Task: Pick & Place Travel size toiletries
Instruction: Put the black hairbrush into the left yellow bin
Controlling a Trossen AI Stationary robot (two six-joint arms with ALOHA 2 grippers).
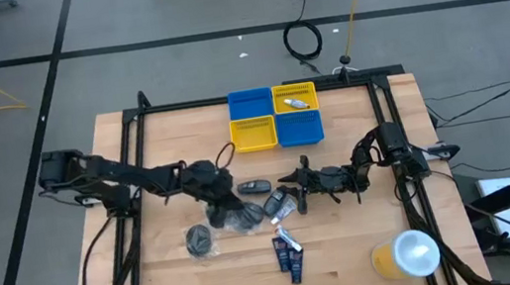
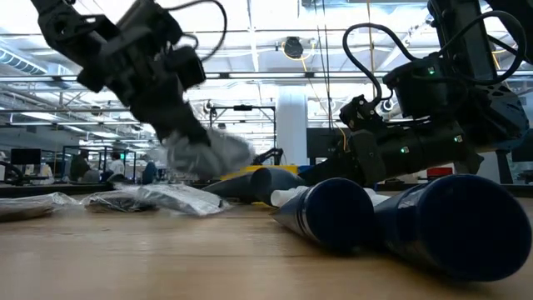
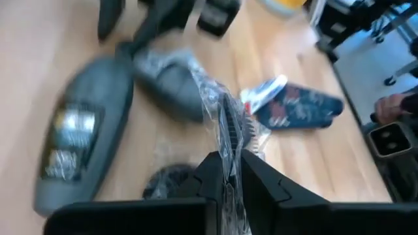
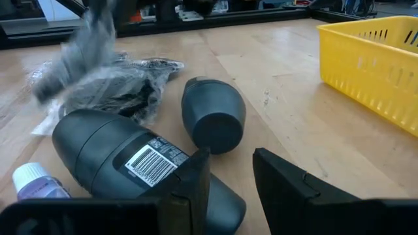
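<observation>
At the left of the wooden worktop (image 1: pixel 154 277) a dark grey round disc in clear crinkled wrap (image 1: pixel 199 239) lies flat, apart from the rest, probably because nothing has reached it yet. Just right of it the left tool (image 1: pixel 227 209) has its 2 fingers pinched together on a second crinkled clear-wrapped dark piece (image 3: pixel 225 140), gripping it by the loose film. That hold suits a packet whose flat body offers little edge, and in the low view the packet hangs off the surface, so I judge the lift is under way toward the bins. A dark oval container (image 1: pixel 254 186) sits just beyond that tool. Nearer the middle lie a dark grey capsule-shaped bottle with a white barcode label (image 4: pixel 124 160) and a shorter dark rounded bottle (image 4: pixel 212 114), side by side and close together. The right tool (image 1: pixel 294 193) rests low over them with its fingers apart and nothing between, seemingly lined up to take the labelled bottle. Below these, 2 dark blue soft tubes with patterned print (image 1: pixel 289 254) lie on their sides, touching. At the back, 2 blue and 2 yellow plastic square bins (image 1: pixel 274 116) form a block; one yellow bin already holds a small white item.
</observation>
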